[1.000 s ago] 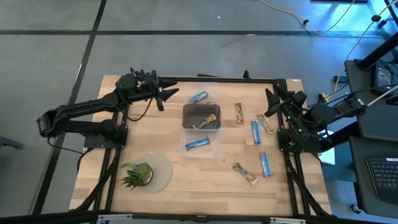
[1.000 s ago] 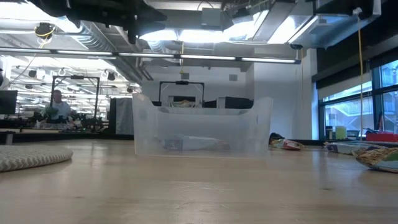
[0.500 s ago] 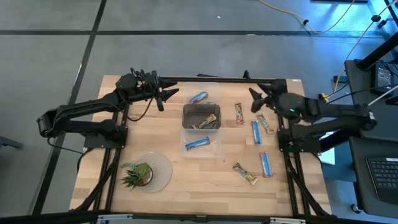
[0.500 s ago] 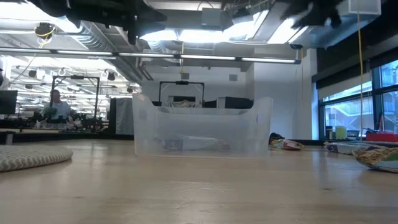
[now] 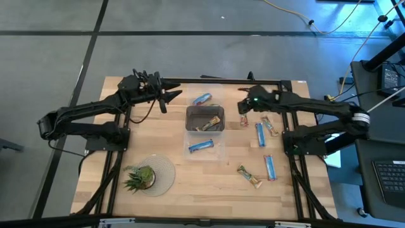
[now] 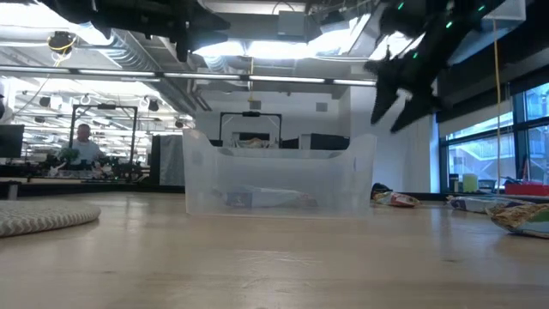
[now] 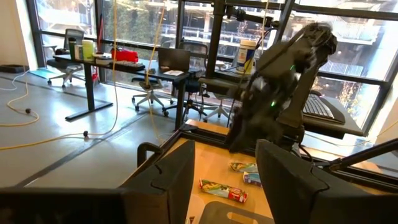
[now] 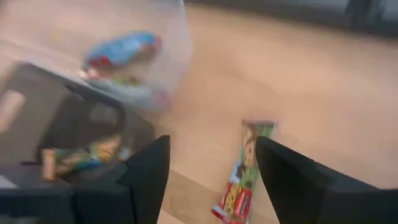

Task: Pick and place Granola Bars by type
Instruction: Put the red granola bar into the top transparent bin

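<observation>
Several wrapped granola bars lie flat on the wooden table. A blue bar (image 5: 202, 99) sits beyond a dark bin (image 5: 192, 114), which holds a gold bar (image 5: 209, 125). A clear bin (image 5: 220, 154) holds a blue bar (image 5: 201, 145). A red-green bar (image 5: 243, 115) (image 8: 239, 180) lies right of the dark bin; blue bars (image 5: 259, 134) (image 5: 270, 167) and gold bars (image 5: 270, 125) (image 5: 250, 177) lie farther right. My right gripper (image 5: 243, 104) (image 8: 211, 180) hovers open above the red-green bar, touching nothing. My left gripper (image 5: 171, 96) (image 7: 227, 186) waits open at the far left.
A potted green plant (image 5: 140, 177) stands on a round woven mat (image 5: 163, 171) at the near left. The clear bin (image 6: 279, 176) stands mid-table in the low view. Bare wood lies along the near edge. A person (image 6: 81, 142) sits in the room beyond.
My right arm has swung from the table's right edge toward the left, over the scattered bars, and now reaches out with its gripper over the red-green bar beside the dark bin. The bars and the bins have stayed where they were.
</observation>
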Robot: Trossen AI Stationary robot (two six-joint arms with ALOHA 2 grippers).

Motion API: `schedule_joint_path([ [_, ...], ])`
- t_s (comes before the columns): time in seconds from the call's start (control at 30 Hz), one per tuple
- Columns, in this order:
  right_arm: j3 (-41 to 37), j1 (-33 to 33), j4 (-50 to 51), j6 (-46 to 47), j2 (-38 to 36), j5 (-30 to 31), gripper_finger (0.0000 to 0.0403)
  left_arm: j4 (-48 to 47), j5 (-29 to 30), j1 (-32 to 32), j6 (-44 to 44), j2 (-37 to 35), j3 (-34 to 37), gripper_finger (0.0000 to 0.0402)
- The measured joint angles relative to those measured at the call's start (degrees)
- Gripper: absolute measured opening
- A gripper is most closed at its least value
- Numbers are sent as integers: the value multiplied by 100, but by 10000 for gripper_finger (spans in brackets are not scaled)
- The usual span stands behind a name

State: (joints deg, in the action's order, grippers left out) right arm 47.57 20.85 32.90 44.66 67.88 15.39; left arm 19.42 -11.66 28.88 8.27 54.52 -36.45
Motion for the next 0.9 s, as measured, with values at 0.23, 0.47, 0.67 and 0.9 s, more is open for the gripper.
schedule_joint_path([
  [0.23,-2,75,51,13,1280,-216,239,-40,0,0,0,0,0,166],
  [0.47,-5,75,44,162,2087,-286,239,-118,0,0,20,0,0,164],
  [0.67,-7,105,29,166,2494,-414,239,-202,0,0,18,0,0,164],
  [0.9,11,191,-40,155,2730,-758,219,-208,0,0,15,0,0,163],
])
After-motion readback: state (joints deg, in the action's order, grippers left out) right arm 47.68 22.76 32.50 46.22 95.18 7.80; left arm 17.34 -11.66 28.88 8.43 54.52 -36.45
